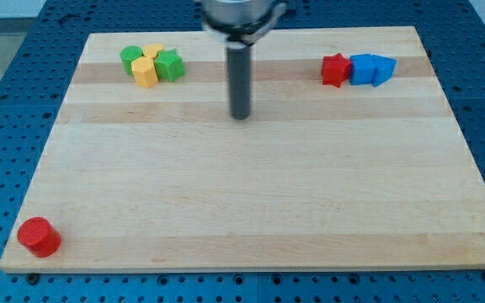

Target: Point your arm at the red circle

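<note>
The red circle (39,236) is a small red cylinder at the board's bottom left corner, near the edge. My tip (241,116) is the lower end of the dark rod that comes down from the view's top centre. It rests on the upper middle of the board, far to the upper right of the red circle and touching no block.
The wooden board (259,194) lies on a blue perforated table. At the top left, two green blocks (168,64) and two yellow blocks (145,72) huddle together. At the top right, a red star-like block (336,70) touches two blue blocks (371,69).
</note>
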